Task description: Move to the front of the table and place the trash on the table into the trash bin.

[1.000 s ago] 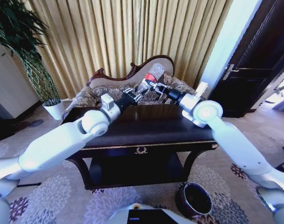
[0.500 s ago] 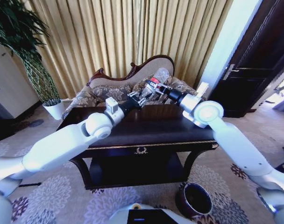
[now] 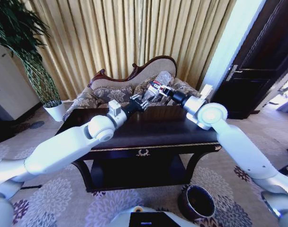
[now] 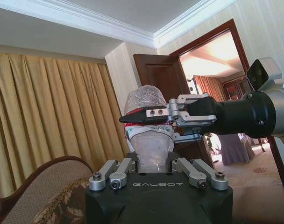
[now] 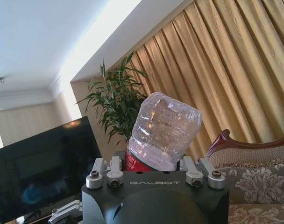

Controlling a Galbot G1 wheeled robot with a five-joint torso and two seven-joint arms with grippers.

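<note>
Fingers of right gripper [image 3: 156, 89] closing on the bottle [image 3: 161, 80], upside down above the bench's [image 3: 148, 127] far edge. Left gripper [image 3: 139, 101] just beside; fingers apparently closed on its lower part. Best handled by releasing one grip cleanly before swinging toward the trash bin [image 3: 196, 203] on the carpet, front right.

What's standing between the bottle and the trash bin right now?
Both pincers meet at the bottle, above the table's far edge. The trash bin stands on the carpet in front, right of the table, so the tabletop lies between them; the bin's mouth looks open.
</note>
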